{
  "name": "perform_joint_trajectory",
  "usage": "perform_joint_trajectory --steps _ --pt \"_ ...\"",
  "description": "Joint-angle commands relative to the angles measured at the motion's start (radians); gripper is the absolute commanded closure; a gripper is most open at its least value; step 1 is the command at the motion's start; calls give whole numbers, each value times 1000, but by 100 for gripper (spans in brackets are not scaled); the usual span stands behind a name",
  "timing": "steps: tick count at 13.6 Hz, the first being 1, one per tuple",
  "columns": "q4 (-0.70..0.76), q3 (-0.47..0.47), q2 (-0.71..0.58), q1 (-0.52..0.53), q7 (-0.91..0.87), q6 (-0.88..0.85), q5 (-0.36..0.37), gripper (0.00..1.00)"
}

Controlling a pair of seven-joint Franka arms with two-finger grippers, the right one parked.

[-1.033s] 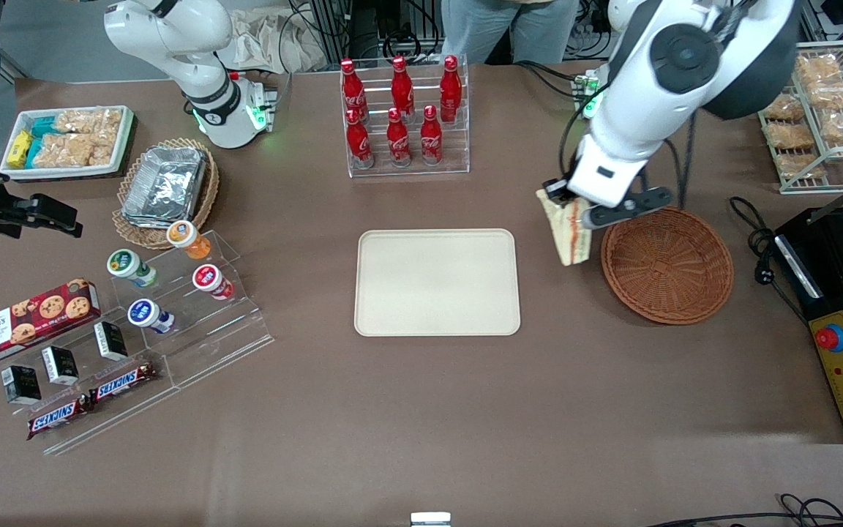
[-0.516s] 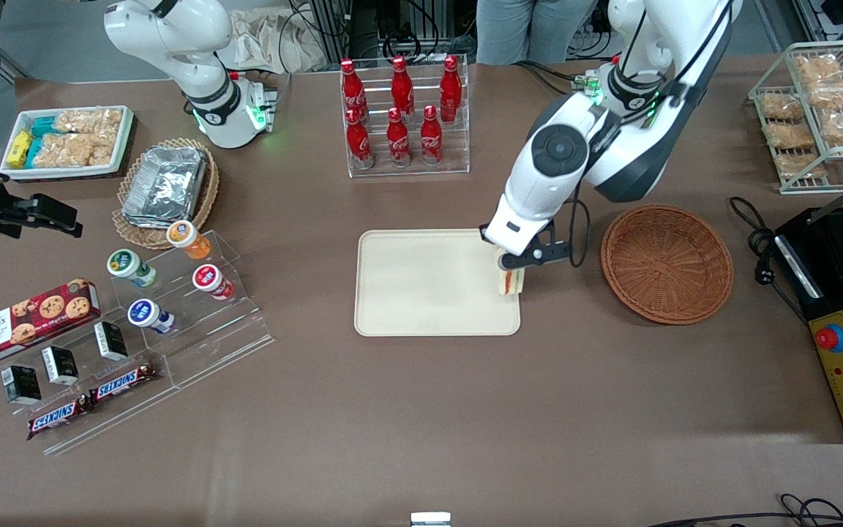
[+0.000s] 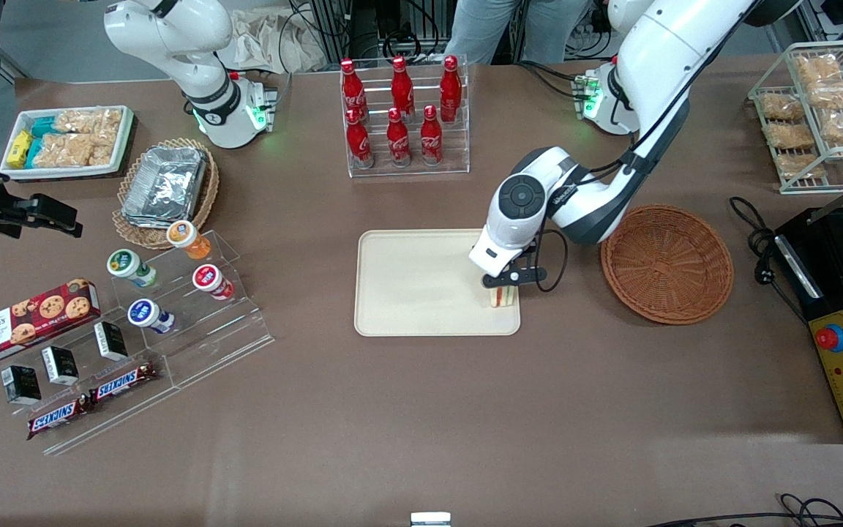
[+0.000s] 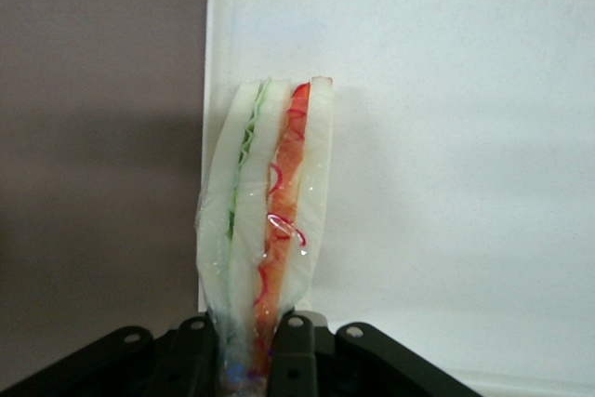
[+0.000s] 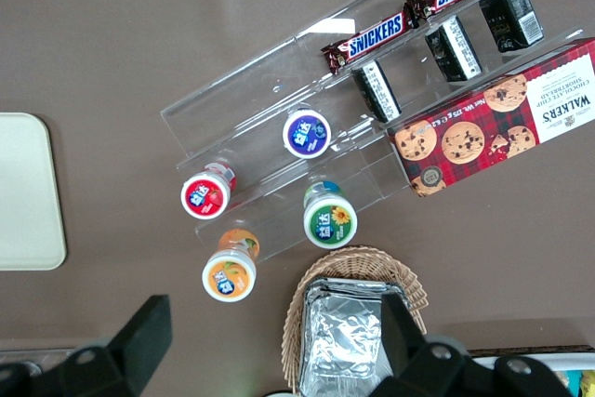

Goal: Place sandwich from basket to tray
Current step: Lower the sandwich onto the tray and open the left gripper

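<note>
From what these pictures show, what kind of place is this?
Probably a robotics lab staged as a snack counter: red cola bottles in a clear rack, Snickers bars on acrylic steps. The left gripper holds the wedge sandwich over the cream plastic tray.

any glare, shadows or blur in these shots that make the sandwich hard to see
Left wrist view: the sandwich is sharp, with small glints on its clear wrap, and throws a soft shadow on the table beside the tray; the gripper is shut on it. Front view: even light, but the arm hides most of the sandwich, leaving only its edge over the tray.
</note>
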Motion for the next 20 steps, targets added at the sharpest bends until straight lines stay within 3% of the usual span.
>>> perform_joint_trajectory --steps 1,2,3,5,8,12,16,20 --pt "-14 0 14 -5 -29 30 54 61" --pt "-13 0 21 -5 -29 30 75 3" --pt "-11 0 24 -5 -26 26 79 0" --pt "48 -2 28 -7 -6 -34 82 0" --pt "241 -6 51 -36 -12 -323 68 0" --pt "423 -26 18 -16 21 -480 57 0" --pt "458 -22 -91 86 256 -599 -33 0" --pt "454 -16 -224 180 308 -634 -134 0"
